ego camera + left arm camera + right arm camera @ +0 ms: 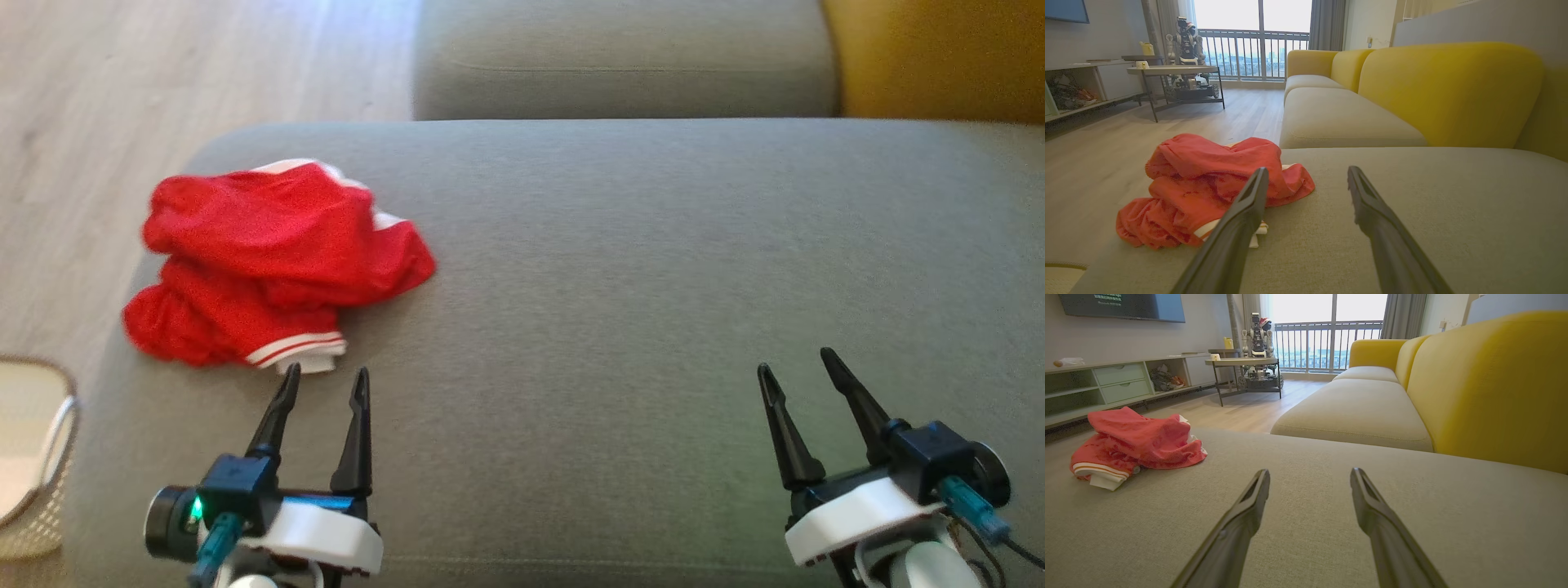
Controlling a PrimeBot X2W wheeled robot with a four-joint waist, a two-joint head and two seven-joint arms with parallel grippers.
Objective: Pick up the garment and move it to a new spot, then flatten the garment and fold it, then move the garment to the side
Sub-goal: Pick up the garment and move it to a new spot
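Note:
The garment (269,261) is a crumpled red piece with white-striped trim, lying at the left end of the grey sofa seat (620,269). My left gripper (326,377) stands open just short of the garment's near white hem, nothing between its fingers. In the left wrist view the garment (1208,183) lies ahead and left of the left gripper (1306,173). My right gripper (796,361) is open over bare cushion at the lower right, far from the garment. From the right wrist view the garment (1135,443) sits far left of the right gripper (1310,475).
A pale woven basket (33,457) stands on the floor beyond the seat's left edge. A second grey seat cushion (620,57) and a yellow backrest (939,57) lie past the far edge. Wooden floor (163,82) runs along the left. A table with a robot (1257,339) stands far off.

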